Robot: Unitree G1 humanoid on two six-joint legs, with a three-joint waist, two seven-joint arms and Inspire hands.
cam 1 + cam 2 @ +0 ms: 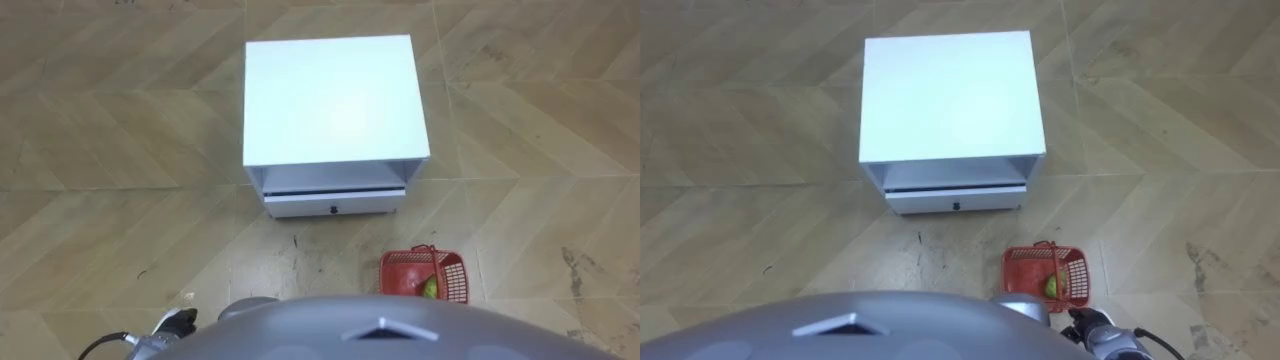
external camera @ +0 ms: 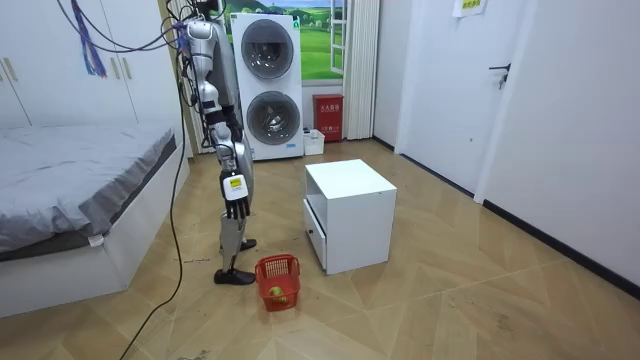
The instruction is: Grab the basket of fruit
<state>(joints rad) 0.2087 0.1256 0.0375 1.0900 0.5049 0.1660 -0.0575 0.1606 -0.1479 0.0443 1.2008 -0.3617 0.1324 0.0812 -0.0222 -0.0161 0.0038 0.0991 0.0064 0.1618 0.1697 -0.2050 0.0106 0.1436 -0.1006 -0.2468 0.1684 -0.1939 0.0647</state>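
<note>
Robot hand (image 2: 236,204) slack, empty, apart from basket (image 2: 279,281).

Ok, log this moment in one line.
red plastic mesh basket: on floor, green fruit inside, near white drawer cabinet | right hand: open, hanging, off basket | grasp: not yet

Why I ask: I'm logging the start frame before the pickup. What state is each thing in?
fruit basket: upright on the floor, green fruit inside, not held.
nightstand drawer: slightly open.
stacked washers: both doors shut.
room door: shut.
right hand: open, hanging at the robot's side.
left hand: state cannot be told.
</note>
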